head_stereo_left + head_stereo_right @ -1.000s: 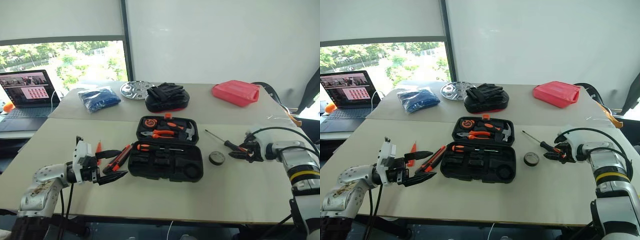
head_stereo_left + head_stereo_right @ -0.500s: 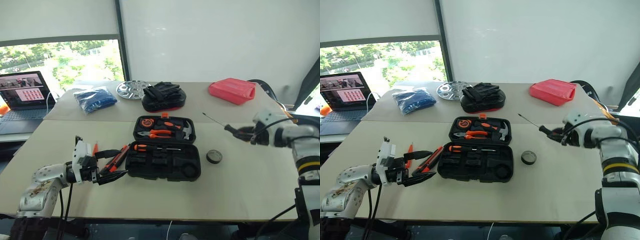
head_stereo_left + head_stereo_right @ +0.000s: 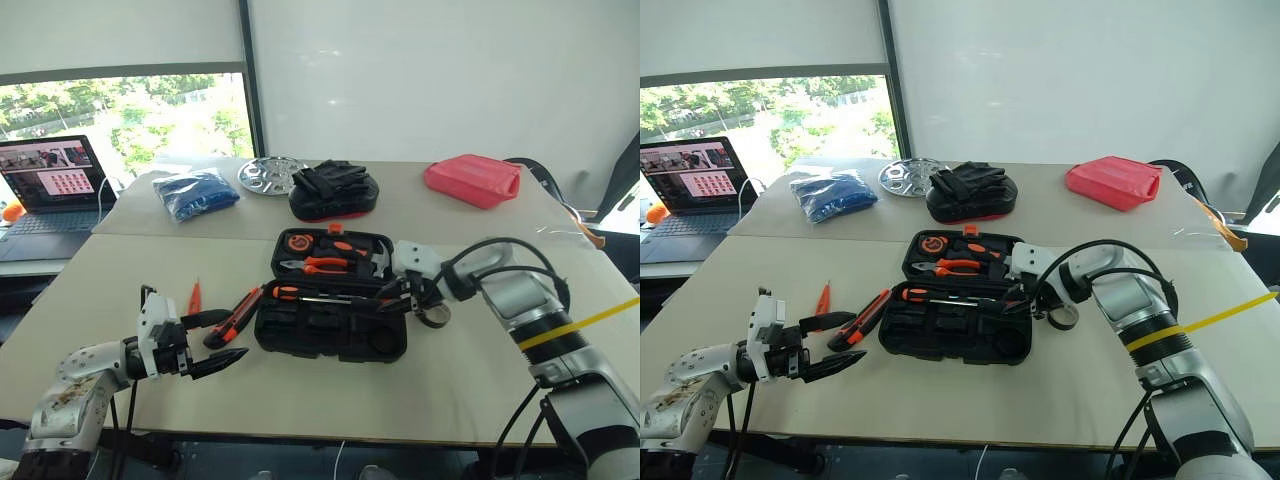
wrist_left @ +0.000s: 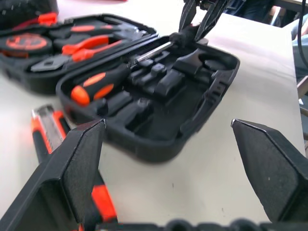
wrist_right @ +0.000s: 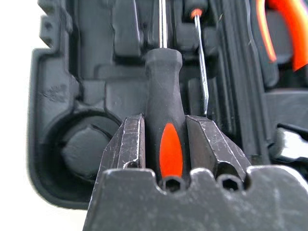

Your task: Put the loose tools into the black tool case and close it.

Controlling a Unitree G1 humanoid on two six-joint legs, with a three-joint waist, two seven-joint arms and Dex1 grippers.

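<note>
**Long screwdriver held over the open tool case**

The black tool case (image 3: 332, 300) lies open at the middle of the desk (image 3: 470, 380), its lid half toward twelve o'clock and its tray half toward six. The right pincer (image 5: 163, 132) is pinching the long screwdriver (image 5: 163, 86) by its black-and-orange handle, the steel shaft running out over the moulded slots of the tray half — whether the tool touches the plastic cannot be told. In the head views this pincer (image 3: 402, 296) sits at the three o'clock edge of the case.

The short screwdriver (image 3: 292, 294) already lies in a slot along the tray half's far side, orange handle toward nine o'clock. Pliers (image 3: 322, 266) and a small hammer (image 3: 378, 262) rest in the lid half.

The black tape roll (image 3: 433, 316) lies on the desk just beside the case at three o'clock, partly behind the right arm.

At nine o'clock of the case lies the utility knife (image 3: 237, 314), and farther out that way the slim orange tester pen (image 3: 195, 297). The left pincer (image 3: 218, 340) hangs near the knife with its fingers (image 4: 72, 168) spread wide — nothing between them.
</note>
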